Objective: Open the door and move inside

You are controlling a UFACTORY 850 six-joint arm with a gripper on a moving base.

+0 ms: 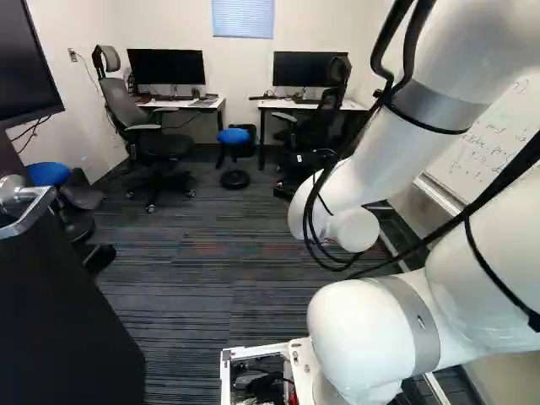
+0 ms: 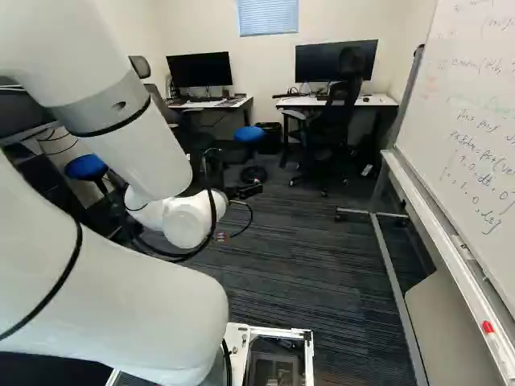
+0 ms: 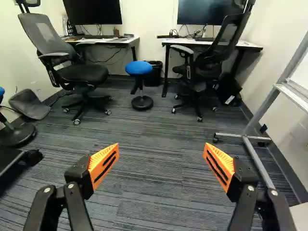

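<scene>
Beyond the arm's white wrist, a black part of my gripper (image 2: 245, 192) shows in the right base view. In the wrist view the gripper (image 3: 161, 149) stands wide open, its orange pads far apart with only carpet beyond them. A dark panel (image 1: 63, 316), which looks like the door, stands at the left of the left base view. On its upper edge is a silver fitting (image 1: 15, 192) like a door handle, well left of the arm. The gripper touches neither. The room's carpeted floor (image 3: 156, 178) spreads ahead.
Ahead are two desks with monitors, a grey chair (image 3: 79, 72), a black chair (image 3: 207, 67) and a blue stool (image 3: 138, 68). A wheeled whiteboard (image 2: 475, 121) stands to the right. Another blue stool (image 1: 49, 174) is beyond the dark panel.
</scene>
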